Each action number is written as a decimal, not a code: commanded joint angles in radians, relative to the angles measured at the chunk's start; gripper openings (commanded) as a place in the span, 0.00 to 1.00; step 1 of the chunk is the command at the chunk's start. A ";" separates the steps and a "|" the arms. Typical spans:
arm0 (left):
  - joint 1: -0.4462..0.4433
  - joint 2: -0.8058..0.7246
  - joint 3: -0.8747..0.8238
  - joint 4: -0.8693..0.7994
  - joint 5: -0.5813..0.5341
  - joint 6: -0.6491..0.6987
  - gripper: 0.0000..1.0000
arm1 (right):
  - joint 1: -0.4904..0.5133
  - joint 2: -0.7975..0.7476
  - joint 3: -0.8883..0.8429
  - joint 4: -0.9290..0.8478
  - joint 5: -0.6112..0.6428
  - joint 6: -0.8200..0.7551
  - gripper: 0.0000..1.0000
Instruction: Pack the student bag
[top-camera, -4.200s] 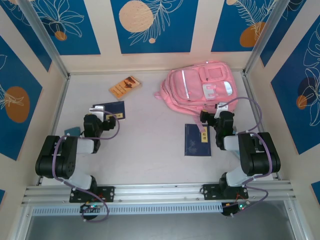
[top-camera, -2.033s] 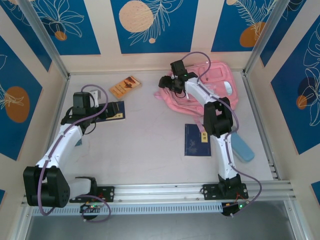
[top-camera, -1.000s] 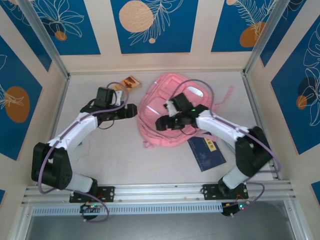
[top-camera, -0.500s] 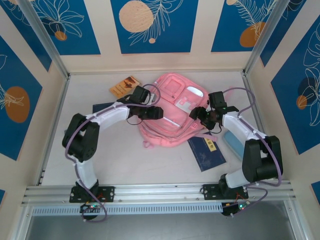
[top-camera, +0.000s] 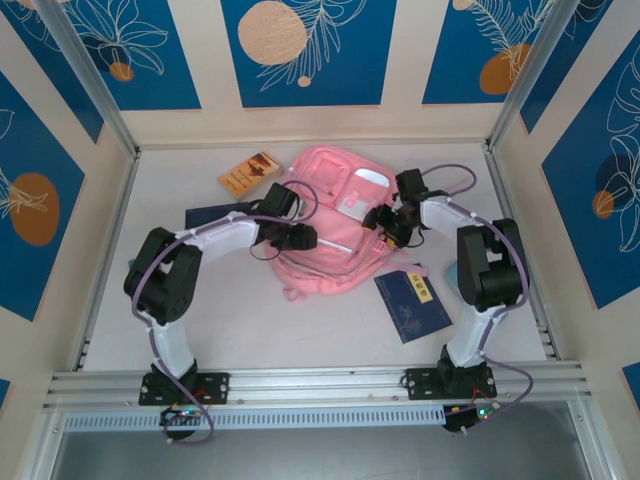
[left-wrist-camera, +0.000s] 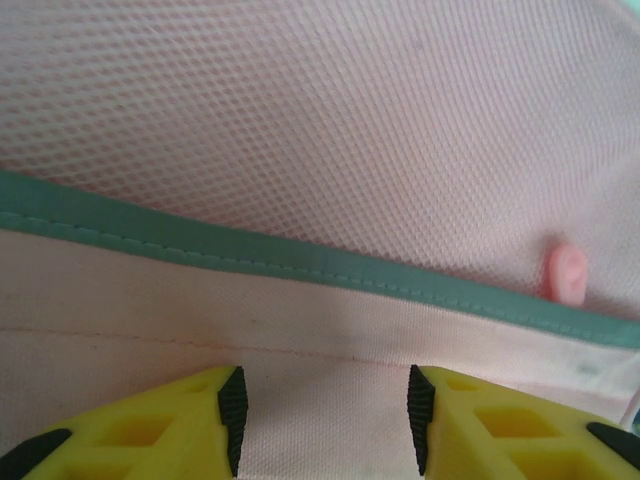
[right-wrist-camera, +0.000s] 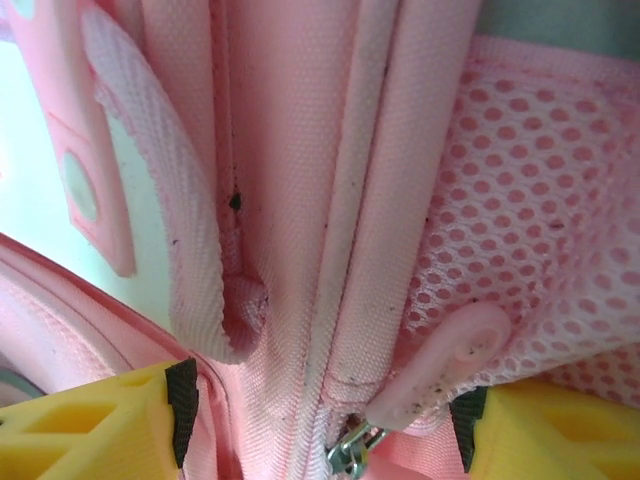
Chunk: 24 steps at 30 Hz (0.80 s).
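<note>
From above, the student bag (top-camera: 335, 262) lies flat in the middle of the counter (top-camera: 250, 320), and both arms reach onto it: the left jaws at its left flank, the right jaws near its upper right. Nothing looks packed yet. A blue book (top-camera: 412, 305) lies just beside the bag's lower right corner, a brown booklet (top-camera: 249, 173) sits near the back wall, and a dark book (top-camera: 205, 214) lies partly under the left arm. The work seems to be at the stage of opening the bag, with all the loading left. About four seconds earlier the bag sat at the far right corner and both arms were folded back; half a second ago the right arm reached less far in.

On the left wrist, the left jaws stand apart over the bag (left-wrist-camera: 320, 120), below a green trim (left-wrist-camera: 300, 265), pinching nothing.

On the right wrist, the right jaws straddle the zip seam of the bag (right-wrist-camera: 290, 200) beside a pink pull tab (right-wrist-camera: 440, 365); whether they clamp it I cannot tell
</note>
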 joint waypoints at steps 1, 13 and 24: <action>-0.009 -0.062 -0.121 -0.127 -0.044 -0.001 0.48 | 0.078 0.068 0.073 0.018 -0.103 -0.022 0.69; -0.014 -0.323 -0.139 -0.313 -0.223 0.093 0.76 | 0.154 0.012 0.193 -0.075 -0.059 -0.042 0.73; -0.207 -0.223 0.157 -0.496 -0.437 0.118 0.80 | 0.009 -0.446 -0.098 -0.113 0.074 -0.052 0.99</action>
